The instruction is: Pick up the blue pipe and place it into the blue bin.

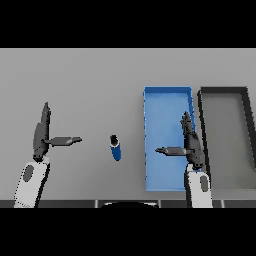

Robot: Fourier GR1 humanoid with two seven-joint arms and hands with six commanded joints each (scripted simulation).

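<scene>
Blue pipe (116, 148) sits untouched on the grey tabletop (90, 80), between the two arms and just left of the blue bin (167, 95), so from where I stand nothing of the job looks done yet: the pick-up, the carry and the drop into the bin all remain. The left robot hand (42, 135) hovers well to the left of the pipe with its fingers straight and thumb stuck out sideways toward it, holding nothing. The right robot hand (189, 142) is likewise open and empty, fingers straight, thumb pointing left, hanging over the right side of the bin. The pipe is a short, smooth cylinder with a dark opening at its far end, and it looks rigid and likely to roll if nudged. The bin is a long shallow rectangular tray with thin upright walls and a flat floor. Beside it, touching or nearly so, lies a similar dark-rimmed grey bin (225, 91).
</scene>
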